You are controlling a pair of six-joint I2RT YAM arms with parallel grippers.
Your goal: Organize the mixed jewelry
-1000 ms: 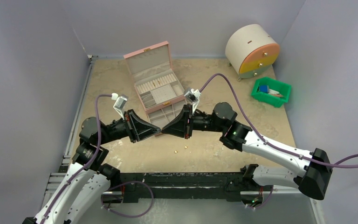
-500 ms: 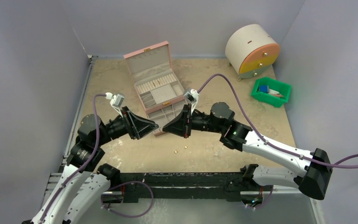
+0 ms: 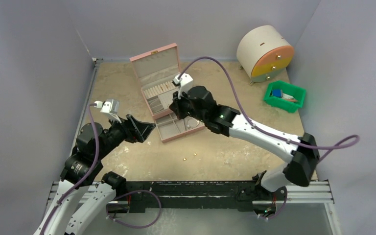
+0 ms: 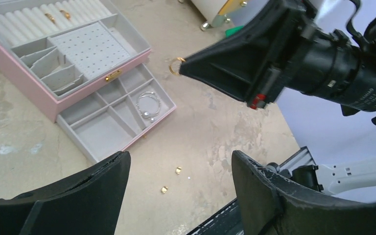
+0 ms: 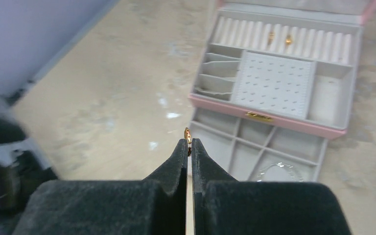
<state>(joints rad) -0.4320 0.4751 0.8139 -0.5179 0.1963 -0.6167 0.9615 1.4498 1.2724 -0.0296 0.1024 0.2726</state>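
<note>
While I am watching from overhead, the left gripper [image 3: 149, 131] is hanging wide open and gripping nothing, over the tabletop [image 3: 264, 98] just left of the pink box [image 3: 154, 58], which is sitting toward the far edge, left of centre. Its drawer [image 3: 174, 129] is standing pulled out toward the near edge, with the bracelet [image 3: 192, 122] lying in its right-end compartment. Two studs [image 3: 195, 154] are lying on the bare top between the drawer and the near edge. The right arm [image 3: 254, 129] is reaching over the box, and I cannot make out its fingertips here.

Through the left wrist camera, I am seeing that gripper's fingers [image 4: 78, 196] spread far apart with only tabletop between them. The right gripper [image 4: 183, 66] is hovering opposite, closed on a gold ring [image 4: 176, 65] at its very tip. Two stored rings [image 4: 51, 18] are sitting in the box's ring rolls.

Through the right wrist camera, the jaws are pressing together, pinching the ring in the air near the open drawer.
</note>
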